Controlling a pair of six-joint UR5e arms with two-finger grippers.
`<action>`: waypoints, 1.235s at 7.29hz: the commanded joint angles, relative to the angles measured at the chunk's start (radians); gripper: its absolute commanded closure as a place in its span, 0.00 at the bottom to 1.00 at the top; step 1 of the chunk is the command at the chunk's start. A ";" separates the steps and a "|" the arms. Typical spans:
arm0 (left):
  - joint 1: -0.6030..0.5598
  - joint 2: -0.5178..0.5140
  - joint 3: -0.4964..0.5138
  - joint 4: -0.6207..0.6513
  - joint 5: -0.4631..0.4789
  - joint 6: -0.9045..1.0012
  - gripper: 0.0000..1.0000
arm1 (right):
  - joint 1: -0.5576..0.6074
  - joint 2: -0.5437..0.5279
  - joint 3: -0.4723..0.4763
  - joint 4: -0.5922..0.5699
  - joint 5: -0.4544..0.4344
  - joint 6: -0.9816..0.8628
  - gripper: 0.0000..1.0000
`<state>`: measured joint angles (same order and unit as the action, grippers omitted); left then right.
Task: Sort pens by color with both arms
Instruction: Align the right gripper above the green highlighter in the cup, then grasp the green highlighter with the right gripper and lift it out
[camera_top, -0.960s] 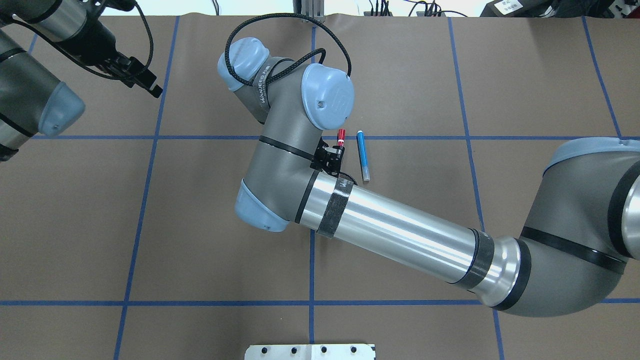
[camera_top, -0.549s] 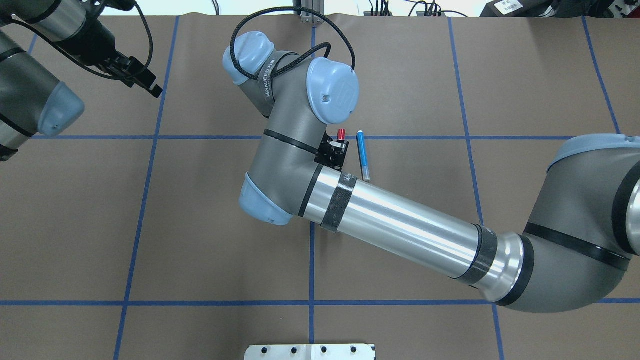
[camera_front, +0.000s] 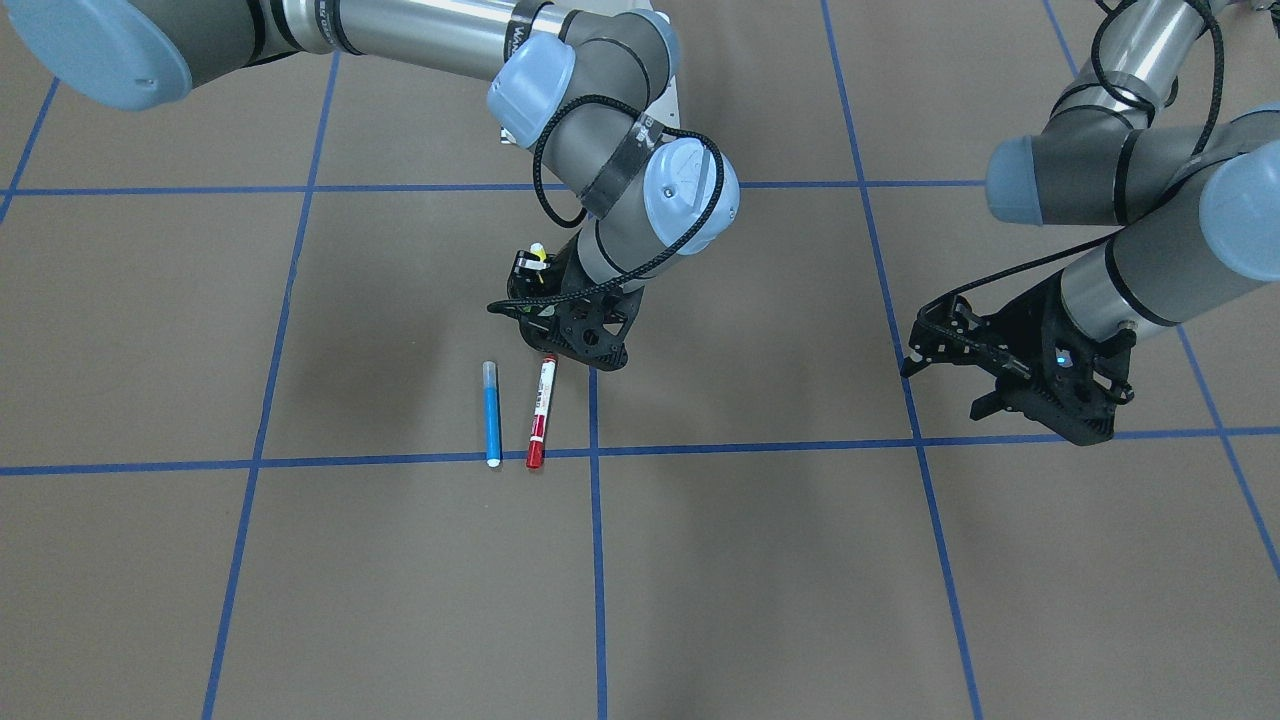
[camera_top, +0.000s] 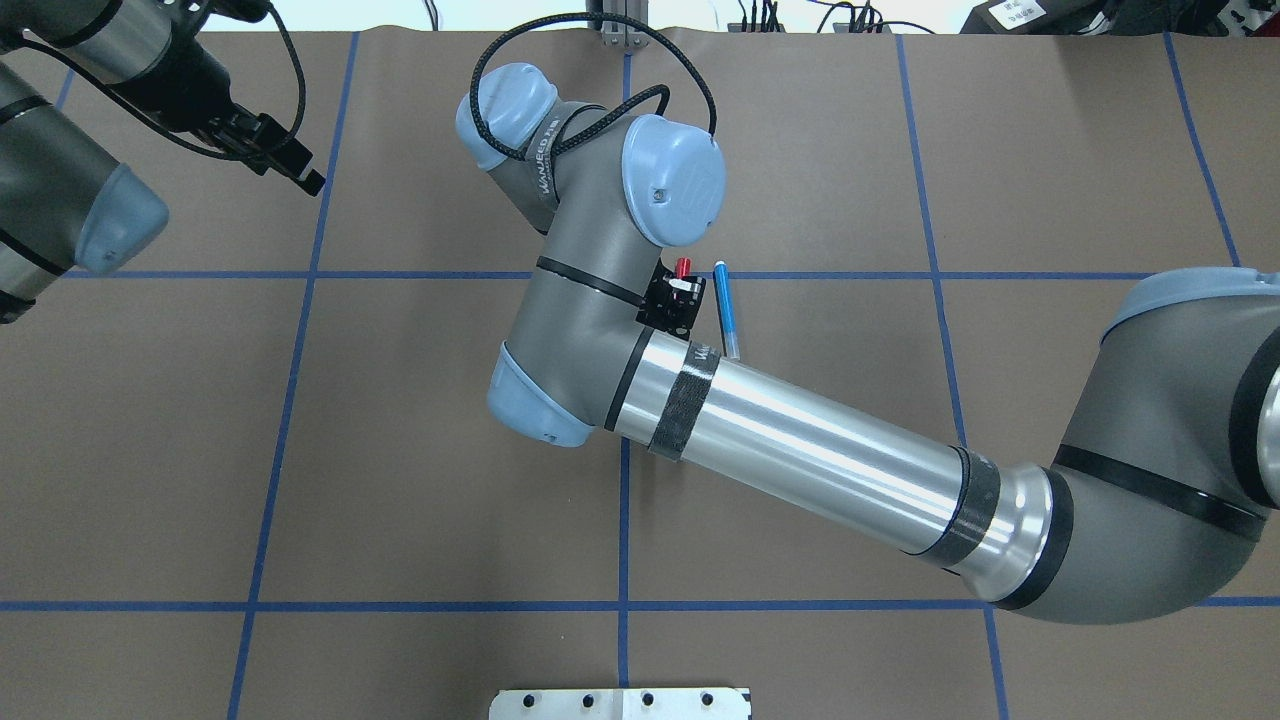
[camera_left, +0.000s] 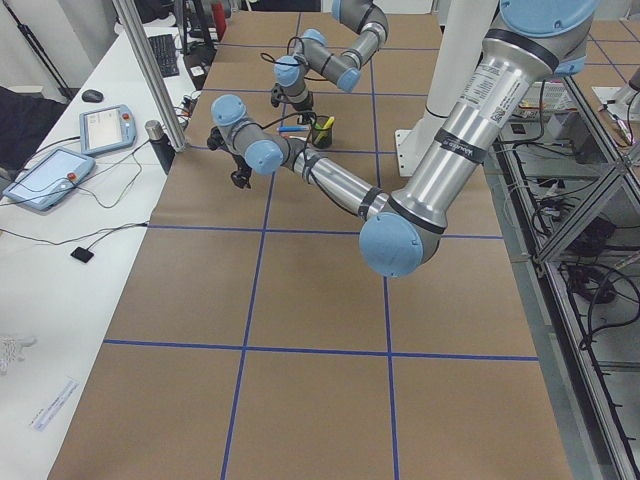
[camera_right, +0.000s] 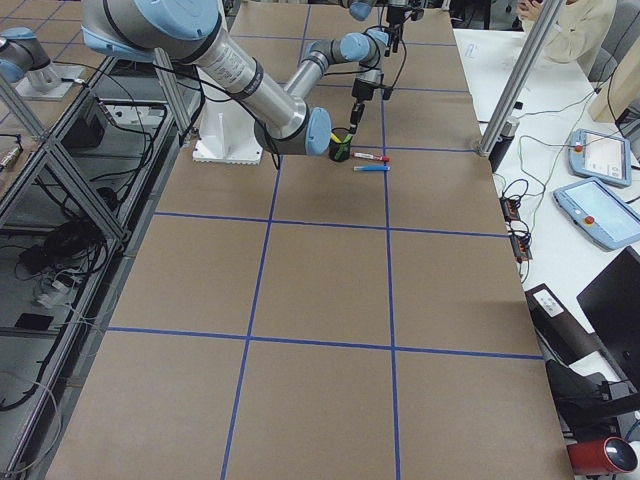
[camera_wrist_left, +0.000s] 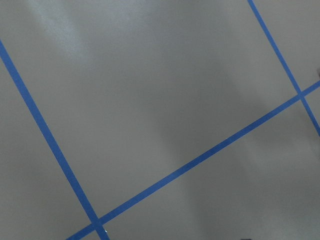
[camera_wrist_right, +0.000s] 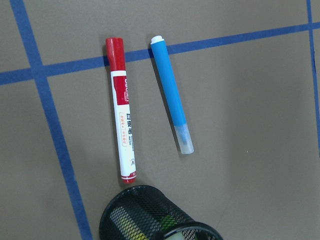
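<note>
Your right claw (camera_front: 588, 342) hangs low over the desk (camera_front: 800, 560), just beside the black mesh cup (camera_wrist_right: 145, 212) and the tail end of the red pen (camera_front: 540, 412). You can't tell from these views whether its fingers are spread or pressed together. Your left claw (camera_front: 940, 392) sits well off on its own side above bare desk, fingers spread and holding nothing. Its wrist view gives you only brown paper and blue tape lines (camera_wrist_left: 200, 160).

Pens: the red pen, with red cap and white labelled barrel, lies flat on the desk. The blue pen (camera_front: 490, 412) lies flat just beside it, roughly parallel, not touching. Both have the end farther from the robot at a tape line: the red cap lies across it, and the blue pen's white tip reaches it. The yellow pen (camera_wrist_right: 125, 227) and lime green pen (camera_wrist_right: 170, 220) are inside the cup, showing through the mesh in the right wrist view. The cup stands upright just past the red pen's tail, on the robot's side.
</note>
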<state>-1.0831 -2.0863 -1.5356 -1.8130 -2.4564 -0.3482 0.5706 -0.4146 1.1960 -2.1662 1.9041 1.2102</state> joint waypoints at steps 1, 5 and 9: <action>0.002 0.000 0.003 0.000 0.001 0.000 0.13 | 0.000 0.000 0.002 0.000 0.001 -0.001 0.87; 0.005 -0.001 0.006 0.000 0.001 0.000 0.13 | 0.020 0.010 0.130 -0.134 0.006 -0.049 0.94; 0.014 -0.006 0.008 0.003 0.014 -0.015 0.13 | 0.156 0.075 0.159 -0.184 0.143 -0.096 0.91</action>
<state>-1.0728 -2.0897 -1.5270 -1.8115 -2.4523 -0.3562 0.6759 -0.3604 1.3623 -2.3536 1.9909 1.1293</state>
